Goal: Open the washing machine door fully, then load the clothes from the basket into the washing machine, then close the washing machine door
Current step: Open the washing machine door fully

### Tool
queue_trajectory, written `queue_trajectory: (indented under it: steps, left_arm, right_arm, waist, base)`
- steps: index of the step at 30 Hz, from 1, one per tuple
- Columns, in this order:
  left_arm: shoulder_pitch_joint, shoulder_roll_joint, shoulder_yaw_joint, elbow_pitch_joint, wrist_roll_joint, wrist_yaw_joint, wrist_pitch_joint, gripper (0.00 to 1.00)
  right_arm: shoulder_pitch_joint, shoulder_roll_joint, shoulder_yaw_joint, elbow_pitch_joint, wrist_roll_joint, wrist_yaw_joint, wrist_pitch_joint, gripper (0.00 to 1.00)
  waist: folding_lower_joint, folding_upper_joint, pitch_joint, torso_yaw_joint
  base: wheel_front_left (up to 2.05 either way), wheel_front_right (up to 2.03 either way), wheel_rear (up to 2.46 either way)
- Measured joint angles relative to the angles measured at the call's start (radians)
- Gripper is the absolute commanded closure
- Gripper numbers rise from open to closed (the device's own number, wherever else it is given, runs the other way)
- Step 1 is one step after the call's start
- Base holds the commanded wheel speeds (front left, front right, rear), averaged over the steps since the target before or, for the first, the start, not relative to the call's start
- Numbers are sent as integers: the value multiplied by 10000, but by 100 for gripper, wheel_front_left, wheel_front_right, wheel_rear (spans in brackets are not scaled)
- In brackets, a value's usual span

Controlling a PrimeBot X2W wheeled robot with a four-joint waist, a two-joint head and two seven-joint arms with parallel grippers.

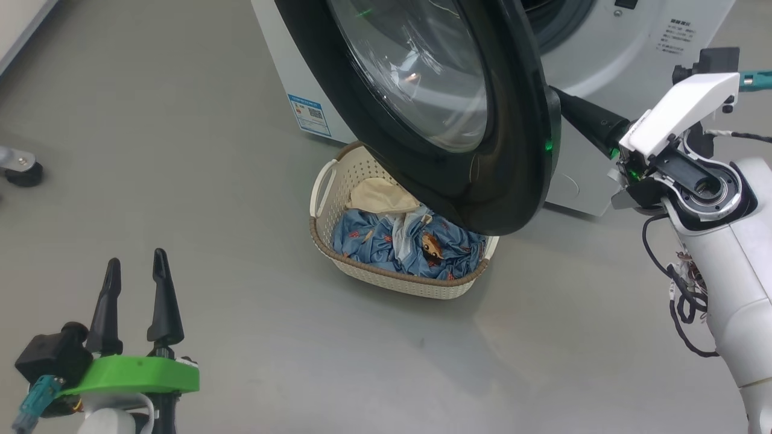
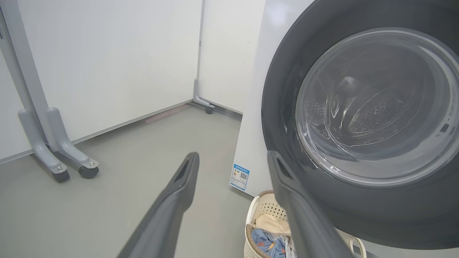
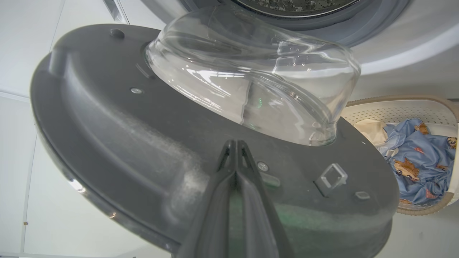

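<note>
The washing machine stands at the top, its door swung partway out over the basket. My right gripper is shut with nothing in it; its tips rest against the door's grey inner face, just below the bulging glass. The cream basket sits on the floor under the door and holds the clothes: blue printed fabric and a cream piece. My left gripper hangs open and empty at the lower left, well short of the basket. In the left wrist view its fingers point to the left of the door.
A blue label sticker is low on the machine's front. Grey wheeled stand legs stand by the white wall panels on the left, and a castor shows at the far left. Grey floor stretches between my left gripper and the basket.
</note>
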Motion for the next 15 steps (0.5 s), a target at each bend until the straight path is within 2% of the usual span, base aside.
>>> queue_trajectory:
  steps: [7, 15]
  left_arm:
    - [301, 86, -65, 81, 54, 0, 0, 0]
    - [546, 355, -180, 201, 56, 0, 0, 0]
  right_arm:
    - [603, -4, 94, -201, 182, 0, 198, 100]
    - [1206, 349, 244, -573, 566, 0, 368, 100]
  waist:
    - [0, 0, -430, 365]
    - [0, 0, -895, 818]
  base:
    - [0, 0, 0]
    - [0, 0, 0]
